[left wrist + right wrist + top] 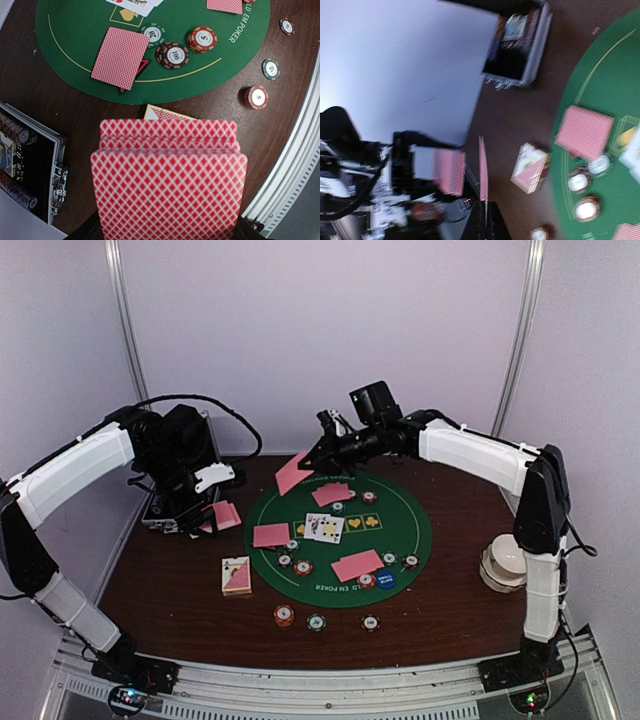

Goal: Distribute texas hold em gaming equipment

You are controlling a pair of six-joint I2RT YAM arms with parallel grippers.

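Card (291, 473) in right gripper (308, 462), arm (470, 455) outstretched

desk (170, 590): dark brown, wood-look, smooth, low sheen.
mat (405, 515): green cloth, felt-like, matt; printed yellow lines.
deck (170, 190): coated card, smooth; red lattice print on the backs.
single card (292, 472): thin, stiff paper stock.
poker chips (202, 39): hard plastic look, striped rims, slight gloss.
case (59, 170): black inside, silver metal edging, bright fittings.
arm shells (75, 475): white plastic, smooth, semi-gloss.
near rail (330, 680): ribbed bare metal.
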